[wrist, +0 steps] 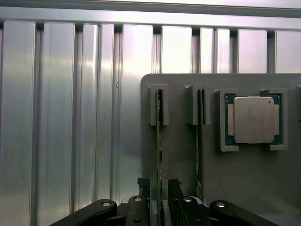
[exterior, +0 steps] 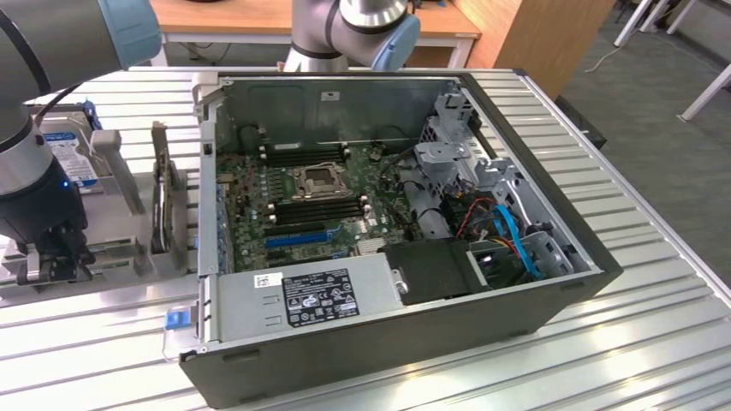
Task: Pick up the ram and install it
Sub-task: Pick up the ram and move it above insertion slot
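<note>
**Robot arm lines up on a memory stick.** The arm's black two-fingered gripper [wrist: 158,183] hangs with its fingers only a little apart, one on each side of the ram [wrist: 159,127]. The ram is a long, thin green circuit-board stick standing on its edge in a slotted grey plastic fixture plate [wrist: 244,179]. Neither finger appears to press the board. A sliver of gap shows on both sides, so the stick reads as straddled rather than pinched, and the pick-up looks not yet done. Raised end brackets on the fixture hold the stick upright, apparently so that its top edge is offered to fingers coming down from above. A second green memory stick [wrist: 200,136] stands in the neighbouring slot, parallel and near. Past that, a square silver processor chip [wrist: 254,120] lies flat in its own cornered holder. The plate rests on a ribbed aluminium table [wrist: 70,117].

In the exterior view, the arm stands at the exterior view's left with its wrist low over the fixture. Near it, a boxy silver hard drive with a blue-and-white label [exterior: 63,145] is propped on edge. The black tower computer case [exterior: 400,360] lies on its side with its panel off, well apart from the gripper toward the exterior view's right. That position turns the green motherboard [exterior: 246,201] face up for access from above. Its dark memory slots [exterior: 320,211] beside the processor socket look empty, which suggests the installing is yet to be done.
</note>
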### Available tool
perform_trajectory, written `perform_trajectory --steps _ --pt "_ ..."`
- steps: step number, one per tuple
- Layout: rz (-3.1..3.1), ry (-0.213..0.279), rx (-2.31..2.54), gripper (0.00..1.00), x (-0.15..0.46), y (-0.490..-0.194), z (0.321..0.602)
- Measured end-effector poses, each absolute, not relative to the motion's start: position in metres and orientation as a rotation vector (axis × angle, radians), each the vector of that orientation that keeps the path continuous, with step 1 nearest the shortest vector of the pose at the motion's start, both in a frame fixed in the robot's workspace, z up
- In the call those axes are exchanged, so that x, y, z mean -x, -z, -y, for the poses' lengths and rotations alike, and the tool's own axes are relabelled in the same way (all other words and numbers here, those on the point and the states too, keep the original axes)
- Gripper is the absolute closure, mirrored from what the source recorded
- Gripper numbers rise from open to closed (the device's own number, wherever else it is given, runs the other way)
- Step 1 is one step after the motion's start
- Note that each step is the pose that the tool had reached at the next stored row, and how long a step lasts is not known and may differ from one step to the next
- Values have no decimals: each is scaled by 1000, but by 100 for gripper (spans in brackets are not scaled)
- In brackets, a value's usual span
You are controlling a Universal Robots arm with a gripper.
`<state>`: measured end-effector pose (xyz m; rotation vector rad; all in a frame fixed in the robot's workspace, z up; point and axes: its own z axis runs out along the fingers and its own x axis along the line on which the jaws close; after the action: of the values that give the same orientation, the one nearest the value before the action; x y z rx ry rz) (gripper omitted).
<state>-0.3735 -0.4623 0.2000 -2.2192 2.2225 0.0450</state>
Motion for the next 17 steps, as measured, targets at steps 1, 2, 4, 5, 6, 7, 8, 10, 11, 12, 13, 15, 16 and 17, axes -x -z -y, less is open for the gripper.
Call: perform_trajectory --steps 1,2,4,5,6,7,8,10,11,12,13,15,16,17 --pt "-2222 -45 2219 70 374 -200 462" --pt "-2222 -45 2219 70 374 -200 462" --pt "-2222 -45 2219 70 374 -200 462" --pt "-2222 -45 2219 70 374 -200 462" --pt "-2222 -45 2219 70 374 -200 462" --pt "-2222 -45 2219 70 374 -200 462" --pt "-2222 -45 2219 70 374 -200 462" --pt "-2222 -45 2219 70 374 -200 462" --pt "-2222 -45 2219 69 374 -200 462" --pt "-2222 -45 2219 69 374 -200 462" --pt "-2222 -45 2219 63 374 -200 462" --pt "-2222 -45 2219 63 374 -200 462" --pt "-2222 -45 2219 63 374 -200 462" --pt "-2222 -45 2219 63 374 -200 462"
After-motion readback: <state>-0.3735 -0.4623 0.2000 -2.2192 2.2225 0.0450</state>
